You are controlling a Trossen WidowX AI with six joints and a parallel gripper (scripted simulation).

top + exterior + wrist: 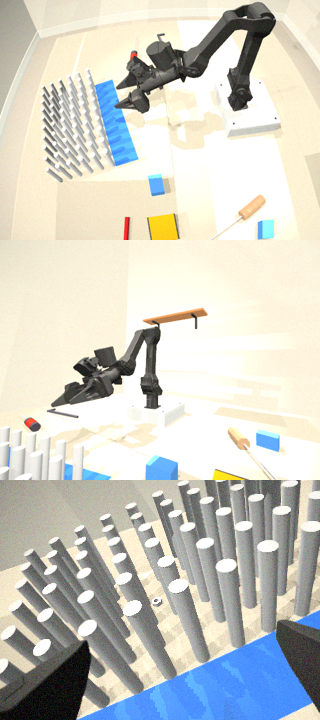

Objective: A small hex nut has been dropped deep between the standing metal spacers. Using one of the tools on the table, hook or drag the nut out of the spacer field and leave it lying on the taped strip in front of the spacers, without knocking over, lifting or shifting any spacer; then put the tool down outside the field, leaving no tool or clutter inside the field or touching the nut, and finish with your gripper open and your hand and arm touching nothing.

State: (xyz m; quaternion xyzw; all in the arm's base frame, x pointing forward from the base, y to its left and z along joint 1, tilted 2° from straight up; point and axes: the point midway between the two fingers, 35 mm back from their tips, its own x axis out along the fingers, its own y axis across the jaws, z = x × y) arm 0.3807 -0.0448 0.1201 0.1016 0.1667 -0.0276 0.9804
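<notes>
— What do the things look like?

— The spacers (74, 124) are smooth grey round posts with flat tops. They stand straight up in neat rows. The taped strip (116, 124) is a long flat blue patch with darker blue streaks, lying right along the front row of posts. The hex nut (156, 601) is tiny and pale, with a hole in the middle. It lies flat on the floor deep between the posts, well away from the strip.

— Any tools?

— A screwdriver (31, 423) with a fat red handle and a thin metal tip. A thin dark bent key (63, 413) lies near it. A long rod with a round wooden handle (252, 207) lies far off on the other side.

— And the arm?

— The arm (232, 38) is dark and blocky. It goes up from its white base (248, 121), bends over, and reaches down low. The gripper (118, 94) points at the posts, with its tips over the edge of the blue strip. Its two pointy fingers (126, 101) are spread wide apart, with nothing between them.
</notes>
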